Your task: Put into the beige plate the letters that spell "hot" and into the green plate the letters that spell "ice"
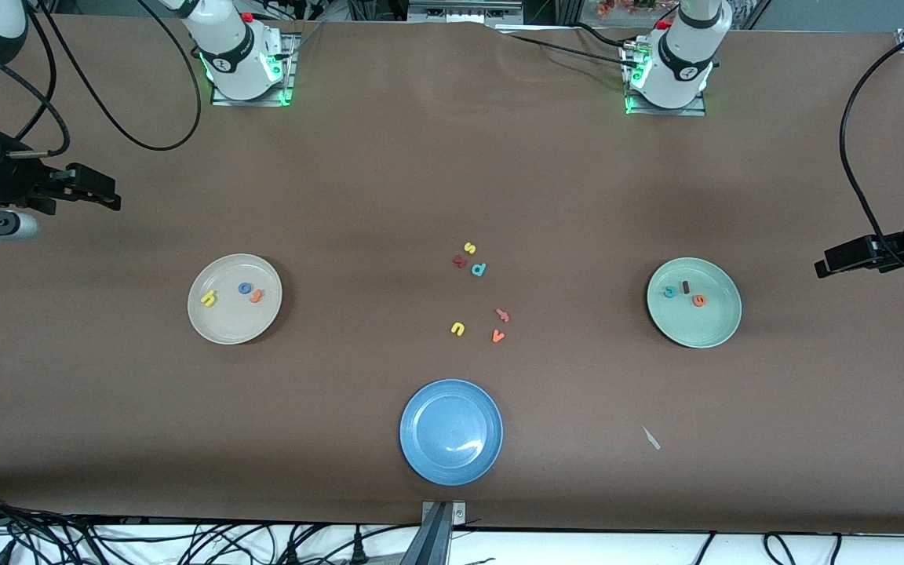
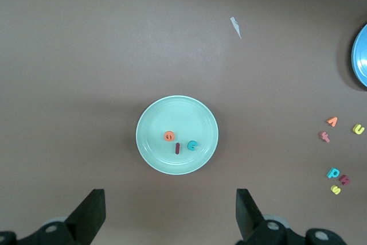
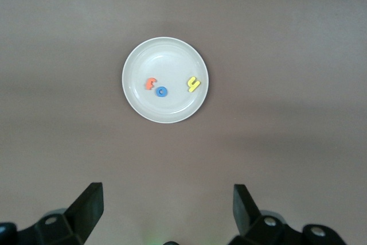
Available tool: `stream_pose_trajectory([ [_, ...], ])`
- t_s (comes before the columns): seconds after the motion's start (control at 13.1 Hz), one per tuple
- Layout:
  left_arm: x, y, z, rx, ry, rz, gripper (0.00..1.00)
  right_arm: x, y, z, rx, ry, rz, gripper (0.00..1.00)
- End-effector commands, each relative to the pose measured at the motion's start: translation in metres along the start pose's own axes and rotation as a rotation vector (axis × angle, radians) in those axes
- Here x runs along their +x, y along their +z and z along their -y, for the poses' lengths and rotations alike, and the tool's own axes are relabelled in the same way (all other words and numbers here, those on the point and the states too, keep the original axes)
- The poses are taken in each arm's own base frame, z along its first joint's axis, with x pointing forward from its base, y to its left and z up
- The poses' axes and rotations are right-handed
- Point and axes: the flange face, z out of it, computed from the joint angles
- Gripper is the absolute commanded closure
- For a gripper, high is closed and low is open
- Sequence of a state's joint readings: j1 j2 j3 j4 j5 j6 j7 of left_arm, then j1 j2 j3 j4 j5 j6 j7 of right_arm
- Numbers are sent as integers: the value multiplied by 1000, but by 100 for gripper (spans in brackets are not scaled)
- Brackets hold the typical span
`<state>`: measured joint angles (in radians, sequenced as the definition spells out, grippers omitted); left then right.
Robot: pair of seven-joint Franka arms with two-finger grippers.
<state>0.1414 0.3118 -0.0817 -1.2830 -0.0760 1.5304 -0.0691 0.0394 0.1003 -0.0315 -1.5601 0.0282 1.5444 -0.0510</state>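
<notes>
— Evidently the sorting is finished: on the beige plate [image 1: 234, 299], toward the right arm's end of the surface [image 1: 452, 173], lie the yellow h [image 1: 209, 298], the blue o [image 1: 245, 288] and the orange t [image 1: 256, 295].

— And the green plate [image 1: 694, 302]?

— It sits toward the left arm's end and holds the teal c [image 1: 669, 292], the dark red i [image 1: 686, 287] and the orange e [image 1: 699, 300], all three close together.

— What is left over?

— Only spares, loose on the surface between the two plates: a yellow s [image 1: 469, 248], a teal p [image 1: 479, 270], a yellow u [image 1: 457, 329], an orange v [image 1: 498, 336] and two more small letters I cannot read. The blue plate [image 1: 451, 431], nearest the front camera, holds nothing.

— The arms?

— Both wait, drawn off to their own ends. The right claw [image 3: 163, 205] hangs high above the beige plate, jaws spread wide, holding nothing. The left claw [image 2: 171, 207] looks down on the green plate, likewise wide and bare. By my reading, nothing remains to be placed.
</notes>
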Motion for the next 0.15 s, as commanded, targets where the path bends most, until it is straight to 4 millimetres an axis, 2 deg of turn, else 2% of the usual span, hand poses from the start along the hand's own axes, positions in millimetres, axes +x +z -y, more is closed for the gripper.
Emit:
stream_pose_trajectory([
  [0.0,-5,-3,0,22,24,-12,0,3,-5,-5,-15,-1,11,0],
  [0.08,-4,-2,0,22,24,-10,0,3,-4,-4,-18,-4,18,0],
])
